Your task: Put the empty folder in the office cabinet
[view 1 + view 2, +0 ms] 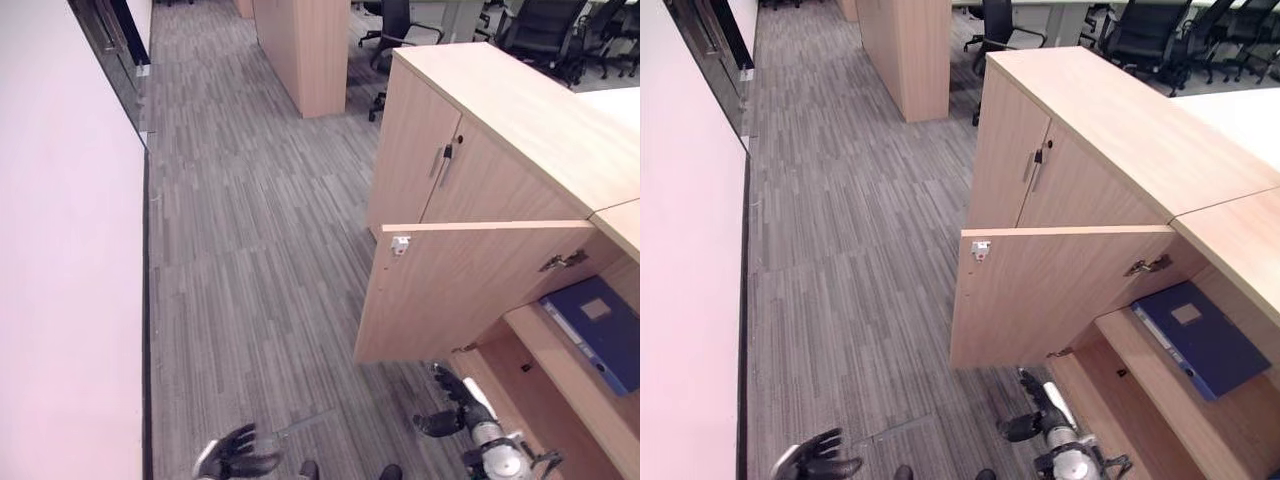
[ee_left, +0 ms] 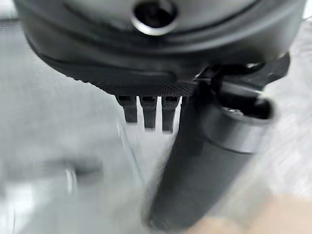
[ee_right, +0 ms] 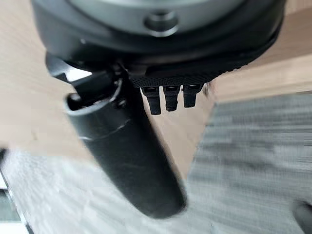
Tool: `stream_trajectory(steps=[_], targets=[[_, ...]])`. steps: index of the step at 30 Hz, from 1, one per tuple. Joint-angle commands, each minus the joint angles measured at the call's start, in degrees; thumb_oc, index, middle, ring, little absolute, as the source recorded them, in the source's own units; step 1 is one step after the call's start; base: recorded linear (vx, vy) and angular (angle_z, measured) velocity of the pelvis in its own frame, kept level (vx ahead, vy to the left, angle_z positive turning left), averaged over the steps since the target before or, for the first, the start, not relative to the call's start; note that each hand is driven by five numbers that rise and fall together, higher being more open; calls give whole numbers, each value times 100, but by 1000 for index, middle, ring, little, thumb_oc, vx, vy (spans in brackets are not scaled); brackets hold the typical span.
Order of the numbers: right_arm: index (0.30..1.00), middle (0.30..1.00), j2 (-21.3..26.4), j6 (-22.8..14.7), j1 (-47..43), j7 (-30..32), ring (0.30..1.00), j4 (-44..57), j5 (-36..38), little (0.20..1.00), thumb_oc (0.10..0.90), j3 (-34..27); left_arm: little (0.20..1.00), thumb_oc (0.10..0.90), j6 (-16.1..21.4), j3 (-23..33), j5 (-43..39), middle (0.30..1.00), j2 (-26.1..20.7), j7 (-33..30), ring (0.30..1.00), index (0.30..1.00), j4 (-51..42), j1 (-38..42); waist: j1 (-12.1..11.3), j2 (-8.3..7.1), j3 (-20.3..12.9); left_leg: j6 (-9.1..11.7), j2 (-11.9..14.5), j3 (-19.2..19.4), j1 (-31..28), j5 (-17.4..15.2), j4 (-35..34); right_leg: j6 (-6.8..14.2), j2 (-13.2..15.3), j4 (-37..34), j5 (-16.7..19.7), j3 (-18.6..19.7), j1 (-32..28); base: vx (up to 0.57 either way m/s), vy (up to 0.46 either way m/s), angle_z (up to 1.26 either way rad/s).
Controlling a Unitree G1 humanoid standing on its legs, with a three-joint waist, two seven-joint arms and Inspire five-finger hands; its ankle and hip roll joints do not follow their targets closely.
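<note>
Left eye view: your cabinet (image 1: 500, 130) runs down the right side with one door (image 1: 460, 290) swung out over the carpet floor (image 1: 250, 250). The door's free edge juts into the aisle, so the open room is the floor strip between it and the pale wall (image 1: 60, 250) on the left. The blue folder (image 1: 595, 330) lies flat on the shelf (image 1: 560, 370) inside the open compartment, behind the door. Your right hand (image 1: 455, 400) sits low, just below the door's bottom edge and apart from it, fingers relaxed, holding nothing. Your left hand (image 1: 235, 455) is at the bottom edge over the floor, fingers spread, empty.

Right eye view: same layout; office chairs (image 1: 1160, 35) stand beyond the cabinet top.

Left wrist view: fingers (image 2: 148, 112) straight, thumb out, only floor past them.

Right wrist view: fingers (image 3: 170, 97) straight, nothing between them and the thumb; wood panel and floor lie beyond.
</note>
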State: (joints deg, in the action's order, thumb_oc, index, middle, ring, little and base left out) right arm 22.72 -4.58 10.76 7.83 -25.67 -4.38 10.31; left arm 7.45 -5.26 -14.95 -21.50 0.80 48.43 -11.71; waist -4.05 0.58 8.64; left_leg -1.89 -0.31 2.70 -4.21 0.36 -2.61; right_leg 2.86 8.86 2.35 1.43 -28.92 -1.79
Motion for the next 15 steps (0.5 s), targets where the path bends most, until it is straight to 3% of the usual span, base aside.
stream_trajectory(steps=[1,6,11,15], targets=[[900,900,116,-614,-202,-6,900,464,-106,900,800,109,900,800,560,140,95,900,-179,-181,900,900,-603,390,38,-35,-144,292,123,-135,-213,-608,27,557,325,5,-297,307,-280,53,-112,-1],[900,900,204,-660,-147,-168,900,598,-174,900,800,142,900,800,654,357,20,900,-419,-399,900,900,-796,904,210,27,-220,375,210,11,-300,-557,-48,538,251,-105,-320,403,-335,50,-76,-5],[900,900,297,-681,-73,-278,900,664,-57,900,800,211,900,800,726,717,-416,900,-1044,-654,900,900,-693,1847,483,87,-328,450,311,182,-484,-552,-120,496,146,-127,-378,549,-419,53,-50,-19],[900,900,335,-684,-65,-308,900,683,-23,900,800,209,900,800,743,741,-542,900,-1287,-669,900,900,-606,2182,570,105,-361,470,342,232,-526,-560,-121,490,114,-130,-395,600,-434,30,-37,-17]])
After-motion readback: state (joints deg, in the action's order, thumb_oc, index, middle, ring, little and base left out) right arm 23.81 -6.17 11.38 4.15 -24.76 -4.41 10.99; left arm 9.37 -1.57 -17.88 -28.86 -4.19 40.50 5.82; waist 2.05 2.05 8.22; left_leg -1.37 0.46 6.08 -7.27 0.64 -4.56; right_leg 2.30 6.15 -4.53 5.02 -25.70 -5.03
